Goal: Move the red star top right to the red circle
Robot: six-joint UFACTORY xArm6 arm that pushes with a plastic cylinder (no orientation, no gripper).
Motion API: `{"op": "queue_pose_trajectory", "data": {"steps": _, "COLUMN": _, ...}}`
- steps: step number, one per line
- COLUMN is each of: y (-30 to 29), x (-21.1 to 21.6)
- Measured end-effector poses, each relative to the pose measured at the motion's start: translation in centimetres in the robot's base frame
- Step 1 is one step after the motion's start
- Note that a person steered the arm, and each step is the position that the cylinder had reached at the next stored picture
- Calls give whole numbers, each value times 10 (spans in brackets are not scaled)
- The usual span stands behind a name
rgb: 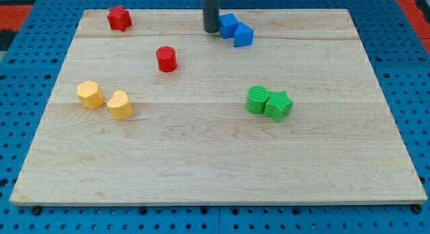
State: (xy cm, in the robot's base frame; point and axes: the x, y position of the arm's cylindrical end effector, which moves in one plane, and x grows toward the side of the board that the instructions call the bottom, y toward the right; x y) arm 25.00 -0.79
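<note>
The red star (119,18) lies near the board's top left corner. The red circle (166,59) stands below and to the right of it, apart from it. My tip (211,31) is at the view's top centre, well to the right of the red star and up and right of the red circle. It sits just left of a blue block (228,24), close to touching it.
A second blue block (243,35) touches the first on its lower right. A yellow hexagon (90,95) and a yellow heart (120,104) sit at the left. A green circle (256,99) and a green star (279,105) touch at the right. The wooden board (215,173) rests on a blue pegboard.
</note>
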Motion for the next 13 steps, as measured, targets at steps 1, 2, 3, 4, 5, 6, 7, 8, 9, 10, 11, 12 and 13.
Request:
{"op": "queue_pose_trajectory", "data": {"steps": 1, "y": -44, "x": -27}}
{"op": "queue_pose_trajectory", "data": {"steps": 2, "y": -64, "x": -57}}
{"op": "queue_pose_trajectory", "data": {"steps": 3, "y": -97, "x": -58}}
{"op": "queue_pose_trajectory", "data": {"steps": 4, "y": -167, "x": -57}}
{"op": "queue_pose_trajectory", "data": {"steps": 5, "y": -197, "x": -58}}
{"op": "queue_pose_trajectory", "data": {"steps": 6, "y": -205, "x": -44}}
{"op": "queue_pose_trajectory", "data": {"steps": 7, "y": -207, "x": -28}}
{"op": "queue_pose_trajectory", "data": {"steps": 8, "y": -224, "x": -53}}
{"op": "queue_pose_trajectory", "data": {"steps": 9, "y": -241, "x": -46}}
{"op": "queue_pose_trajectory", "data": {"steps": 10, "y": -272, "x": -25}}
{"op": "queue_pose_trajectory", "data": {"steps": 11, "y": -208, "x": 8}}
{"op": "queue_pose_trajectory", "data": {"steps": 12, "y": -143, "x": 12}}
{"op": "queue_pose_trajectory", "data": {"steps": 13, "y": -128, "x": 9}}
